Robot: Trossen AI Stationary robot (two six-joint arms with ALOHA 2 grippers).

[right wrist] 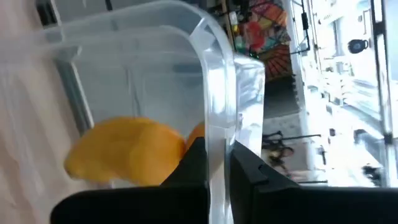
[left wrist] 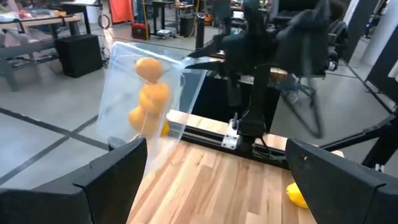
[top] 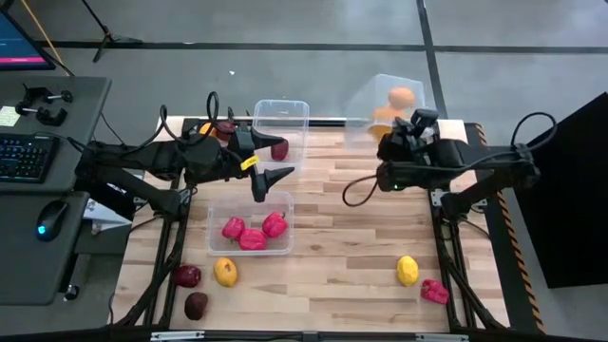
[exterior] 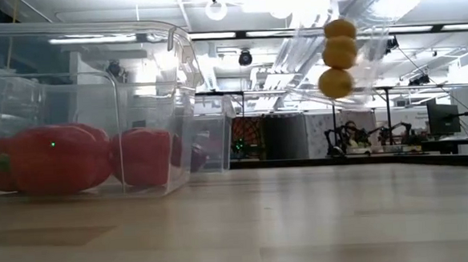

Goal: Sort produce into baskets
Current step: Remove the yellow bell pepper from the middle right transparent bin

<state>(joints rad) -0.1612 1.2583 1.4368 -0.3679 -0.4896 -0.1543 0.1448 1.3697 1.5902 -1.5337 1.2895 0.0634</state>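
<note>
My right gripper [top: 414, 123] is shut on a clear tub [top: 389, 103] held tilted in the air at the table's far right. The tub holds yellow and orange pieces [exterior: 336, 55], which also show in the left wrist view [left wrist: 149, 93]. My left gripper [top: 264, 180] is open and empty between the two other tubs. The far tub [top: 281, 123] holds one maroon piece [top: 279, 149]. The near tub [top: 252, 204] holds three red peppers [top: 253, 232]. Loose pieces lie on the table near the front edge. My right gripper holds the tub by its rim and wall [right wrist: 214, 118], one finger [right wrist: 194, 163] inside the tub and one finger [right wrist: 252, 171] outside. The tub is lifted clear of the table and tilted, and the yellow pieces [right wrist: 124, 152] lie against its lower side.
Near the front left lie two maroon pieces [top: 187, 275] [top: 196, 305] and a yellow one [top: 225, 272]. Near the front right lie a yellow piece [top: 407, 270] and a red one [top: 434, 291]. A desk with a keyboard [top: 24, 157] stands left of the table.
</note>
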